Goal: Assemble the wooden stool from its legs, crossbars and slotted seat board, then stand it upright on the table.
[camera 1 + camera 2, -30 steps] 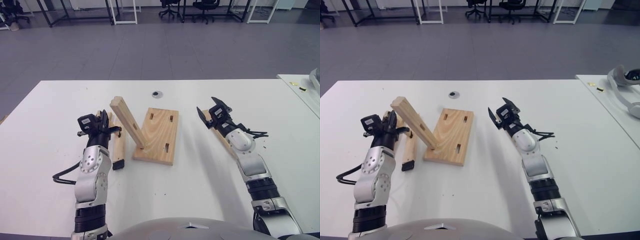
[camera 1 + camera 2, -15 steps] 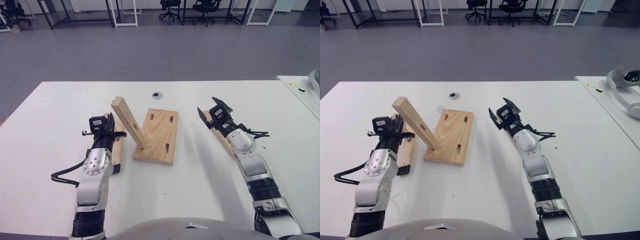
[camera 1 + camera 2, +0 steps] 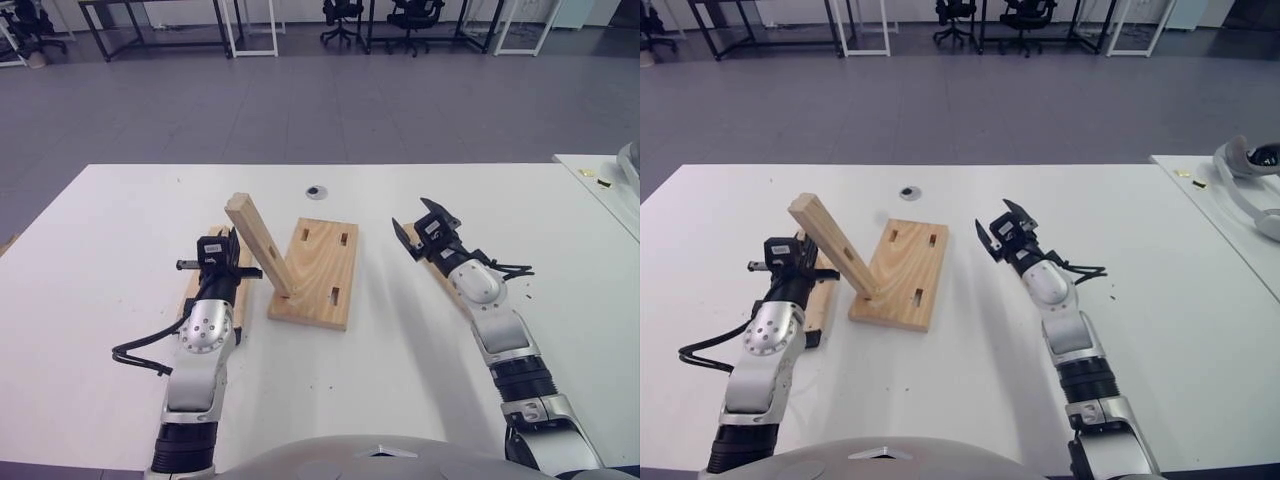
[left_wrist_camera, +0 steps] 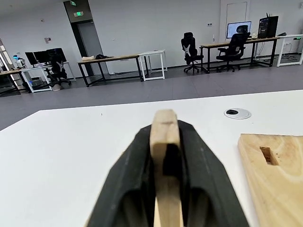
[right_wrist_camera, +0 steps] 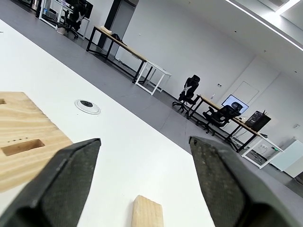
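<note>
Your left gripper (image 4: 165, 130) at 9 o'clock of seat board (image 3: 318, 265), fingers clamped on wooden bar (image 4: 166, 213) standing up from leg lying on table (image 3: 110, 230). One leg (image 3: 258, 243) stuck in board's near-left slot, leaning toward 10 o'clock. Your right gripper (image 3: 425, 232) at board's 3 o'clock, fingers apart, above second bar (image 5: 147, 211)
</note>
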